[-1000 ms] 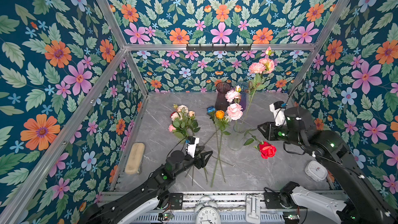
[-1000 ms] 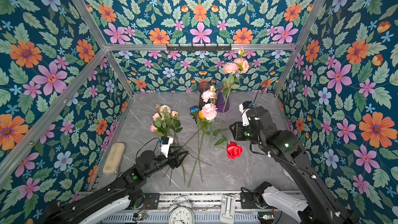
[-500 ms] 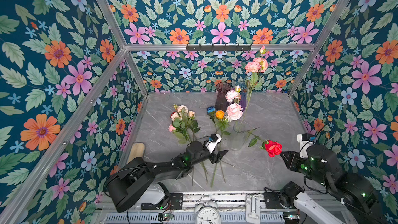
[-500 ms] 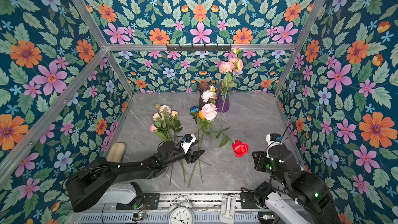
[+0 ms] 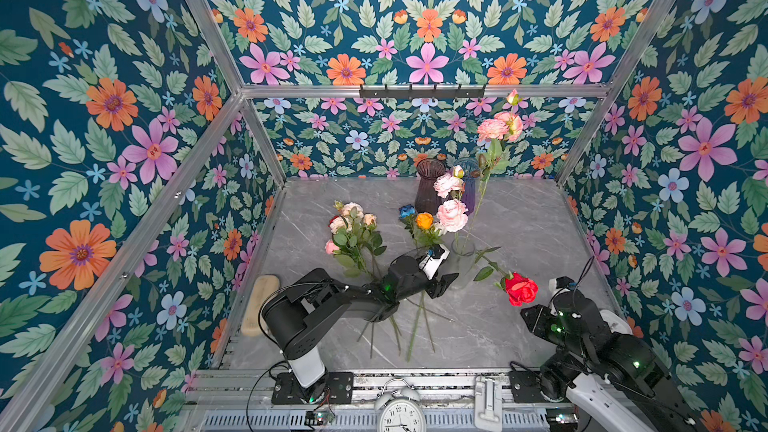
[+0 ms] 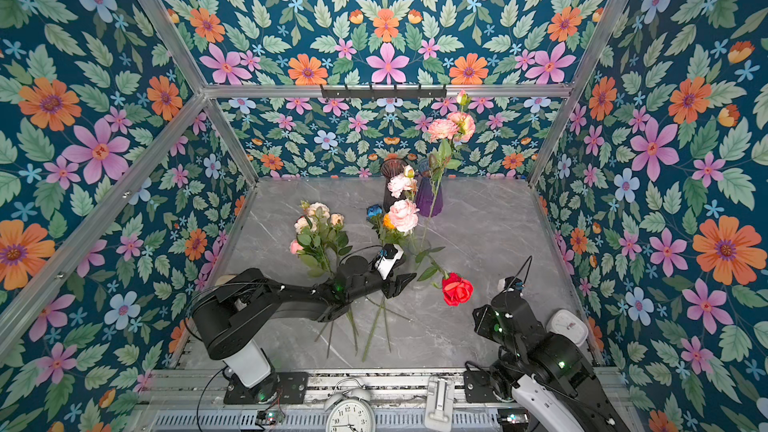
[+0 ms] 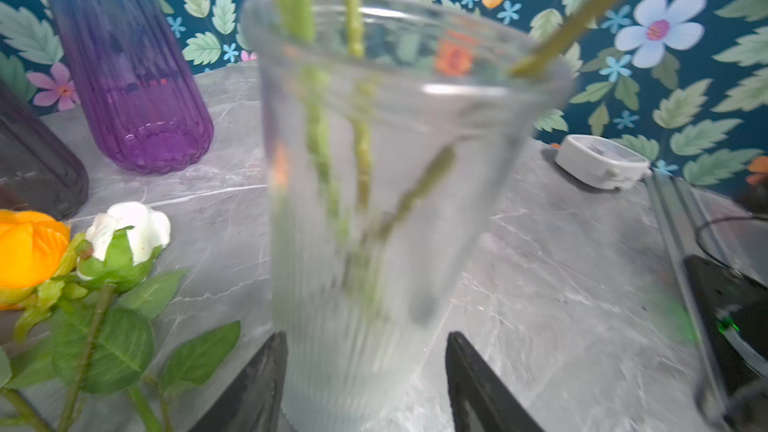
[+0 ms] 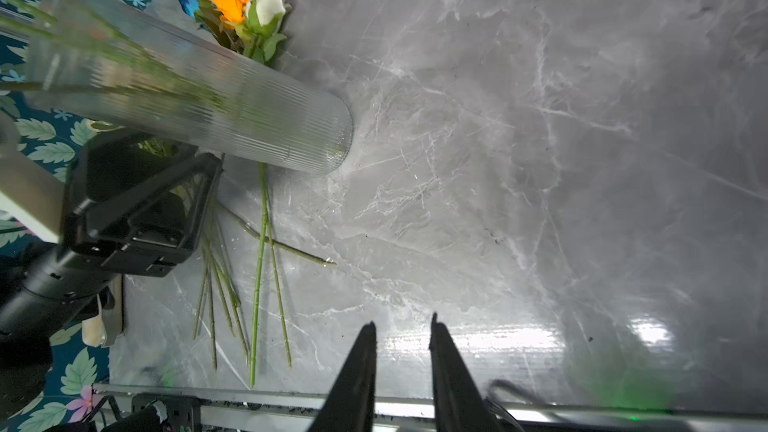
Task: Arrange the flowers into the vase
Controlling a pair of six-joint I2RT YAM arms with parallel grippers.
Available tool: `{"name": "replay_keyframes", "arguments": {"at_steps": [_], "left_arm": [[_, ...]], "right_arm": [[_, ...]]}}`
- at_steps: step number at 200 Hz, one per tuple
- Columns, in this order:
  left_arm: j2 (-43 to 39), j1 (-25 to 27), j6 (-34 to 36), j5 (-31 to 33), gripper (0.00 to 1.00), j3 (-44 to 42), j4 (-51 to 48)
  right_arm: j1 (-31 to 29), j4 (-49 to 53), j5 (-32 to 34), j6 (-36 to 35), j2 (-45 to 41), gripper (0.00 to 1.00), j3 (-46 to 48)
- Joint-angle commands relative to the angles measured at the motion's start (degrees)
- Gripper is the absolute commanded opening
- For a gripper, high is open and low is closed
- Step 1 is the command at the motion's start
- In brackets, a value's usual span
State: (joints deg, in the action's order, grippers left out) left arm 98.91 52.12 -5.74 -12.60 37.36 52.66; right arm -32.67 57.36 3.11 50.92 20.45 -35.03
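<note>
A clear ribbed vase (image 5: 462,253) stands mid-table holding several flowers: pink ruffled blooms (image 5: 451,214), a tall peach-headed stem (image 5: 496,128) and a red rose (image 5: 519,288) that leans out over the rim to the right. My left gripper (image 5: 451,280) is open, its jaws on either side of the vase's base (image 7: 357,367); one finger is against the glass and the other stands off it. More flowers lie on the table: a peach and white bunch (image 5: 353,222), and blue (image 5: 407,211), orange (image 7: 29,247) and white (image 7: 133,226) roses. My right gripper (image 8: 401,326) hangs slightly open and empty over the front right.
A dark vase (image 5: 430,184) and a violet vase (image 5: 469,191) stand behind the clear one. A beige brush (image 5: 259,305) lies at the left edge and a white box (image 5: 615,322) at the right. An alarm clock (image 5: 401,413) sits on the front rail.
My left gripper slid right from the lying stems to the vase's base. My right arm drew back from the vase to the front right, leaving the red rose leaning out of it.
</note>
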Motion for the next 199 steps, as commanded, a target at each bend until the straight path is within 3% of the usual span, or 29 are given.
{"name": "replay_keyframes", "arguments": {"at_steps": [1, 43, 70, 93, 151, 173, 199], "left_arm": [[1.3, 0.0, -1.3, 2.7, 0.62, 1.2, -0.2], [5.2, 0.3, -2.1, 1.9, 0.61, 4.2, 0.2], [7.6, 0.5, -2.7, 1.3, 0.61, 6.7, 0.5], [10.2, 0.7, -2.9, 0.1, 0.60, 10.2, -0.4], [17.4, 1.0, -3.7, -1.5, 0.60, 19.9, -2.2], [20.7, 1.0, -4.4, -1.9, 0.60, 24.7, -3.2], [24.6, 1.1, -5.6, -2.5, 0.61, 31.1, -5.0]], "right_arm": [[0.0, -6.7, -2.4, 2.3, 0.1, 0.26, 2.7], [0.4, -13.7, -2.8, 0.6, 6.0, 0.26, 5.0], [4.8, -19.9, -8.2, -1.2, 10.7, 0.26, 6.1], [13.9, -23.6, -16.6, -3.1, 12.4, 0.26, 7.6], [43.6, -30.9, -44.3, -6.8, 17.4, 0.25, 12.2], [48.5, -34.9, -49.4, -7.2, 22.2, 0.25, 12.5], [48.7, -39.6, -50.6, -7.0, 27.8, 0.26, 11.9]]}}
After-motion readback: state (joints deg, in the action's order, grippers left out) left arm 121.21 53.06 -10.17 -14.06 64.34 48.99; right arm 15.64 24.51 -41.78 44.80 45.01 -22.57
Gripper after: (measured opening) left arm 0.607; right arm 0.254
